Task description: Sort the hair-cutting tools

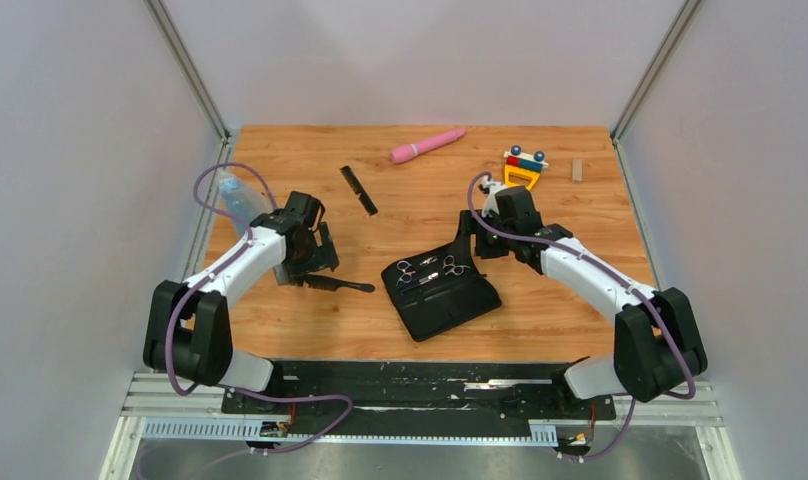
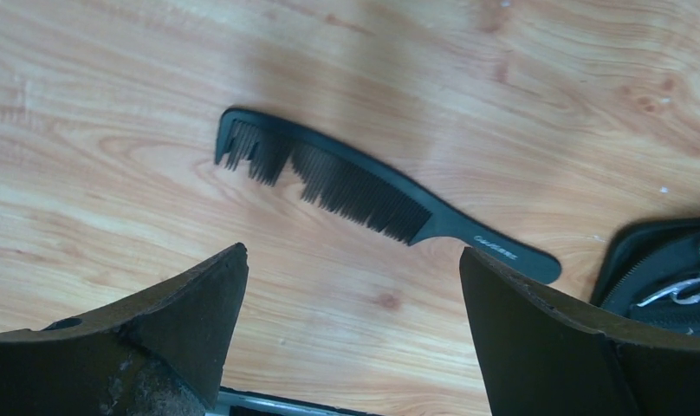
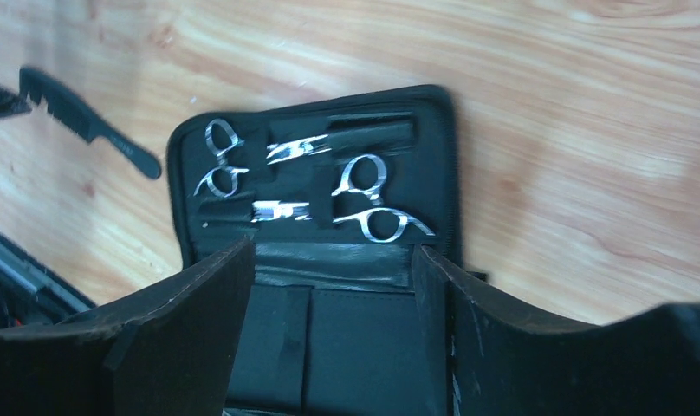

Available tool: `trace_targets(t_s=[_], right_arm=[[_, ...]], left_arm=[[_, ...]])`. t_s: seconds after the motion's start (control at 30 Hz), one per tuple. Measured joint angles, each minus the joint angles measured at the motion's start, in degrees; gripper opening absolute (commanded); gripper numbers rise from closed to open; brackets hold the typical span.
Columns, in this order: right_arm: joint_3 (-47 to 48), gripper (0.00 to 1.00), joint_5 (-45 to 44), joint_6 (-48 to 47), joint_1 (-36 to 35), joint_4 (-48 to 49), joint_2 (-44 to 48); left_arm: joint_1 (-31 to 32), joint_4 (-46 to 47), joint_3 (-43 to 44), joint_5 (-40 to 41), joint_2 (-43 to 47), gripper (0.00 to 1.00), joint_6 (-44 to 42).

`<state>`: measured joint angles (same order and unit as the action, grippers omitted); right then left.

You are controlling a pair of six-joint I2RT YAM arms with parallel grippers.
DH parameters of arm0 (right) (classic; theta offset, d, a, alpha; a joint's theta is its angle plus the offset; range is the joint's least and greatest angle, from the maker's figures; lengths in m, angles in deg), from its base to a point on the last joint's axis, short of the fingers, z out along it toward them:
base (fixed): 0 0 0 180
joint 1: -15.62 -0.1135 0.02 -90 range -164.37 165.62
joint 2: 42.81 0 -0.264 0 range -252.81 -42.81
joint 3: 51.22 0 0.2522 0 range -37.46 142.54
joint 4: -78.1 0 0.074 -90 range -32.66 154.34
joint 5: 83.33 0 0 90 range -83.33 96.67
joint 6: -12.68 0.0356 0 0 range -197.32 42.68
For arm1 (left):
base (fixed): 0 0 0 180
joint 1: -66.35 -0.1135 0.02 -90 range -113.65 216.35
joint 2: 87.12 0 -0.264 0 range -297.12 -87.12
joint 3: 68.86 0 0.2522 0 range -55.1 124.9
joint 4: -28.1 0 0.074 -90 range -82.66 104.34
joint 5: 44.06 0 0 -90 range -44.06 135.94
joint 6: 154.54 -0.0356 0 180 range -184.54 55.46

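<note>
Top view: handled comb lies on the counter, left of the open case. Plain comb lies farther back. First scissors and second scissors sit inside the case.
Left wrist: left fingers spread wide; handled comb lies free beyond them.
Right wrist: right fingers spread above the case, gripping nothing.

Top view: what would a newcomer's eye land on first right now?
The open black case mid-table stands out, two silver scissors tucked in it, beside the open right gripper. Next come the handled comb lying loose by the open left gripper, and the pink wand at the far edge.
</note>
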<state>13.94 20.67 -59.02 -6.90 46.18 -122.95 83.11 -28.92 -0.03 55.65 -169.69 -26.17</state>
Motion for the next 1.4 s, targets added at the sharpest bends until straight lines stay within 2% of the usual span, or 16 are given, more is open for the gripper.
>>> trace_targets(t_s=[0.27, 0.5, 0.67, 0.73, 0.87, 1.07, 1.4], right_arm=[[4.15, 0.67, -1.81, -4.07, -11.06, -1.44, -1.95], [7.32, 0.65, -4.09, -6.86, -19.08, -2.78, -6.10], [9.94, 0.64, -5.64, -6.84, -21.97, -4.42, -10.78], [10.60, 0.64, -6.95, -6.54, -21.92, -5.22, -12.44], [10.95, 0.64, -10.05, -5.46, -21.09, -7.26, -15.89], [10.69, 0.63, -12.41, -3.15, -16.92, -10.29, -19.98], [10.69, 0.63, -13.88, 0.52, -6.38, -10.84, -20.00]], left_arm=[[-1.86, 1.40, -4.33, 0.07, 0.66, 0.99, 2.21], [-1.86, 5.46, -4.33, -1.73, -5.81, 0.85, 1.79], [-1.62, 6.32, -1.25, -3.96, -10.60, 0.78, -0.09], [-0.98, 6.19, 0.44, -4.44, -12.20, 0.73, -1.01], [0.96, 6.34, 3.63, -5.29, -15.06, 0.71, -2.95], [5.22, 7.54, 8.50, -7.63, -19.02, 0.70, -5.77], [9.92, 12.81, 15.43, -13.22, -24.55, 0.73, -10.29]])
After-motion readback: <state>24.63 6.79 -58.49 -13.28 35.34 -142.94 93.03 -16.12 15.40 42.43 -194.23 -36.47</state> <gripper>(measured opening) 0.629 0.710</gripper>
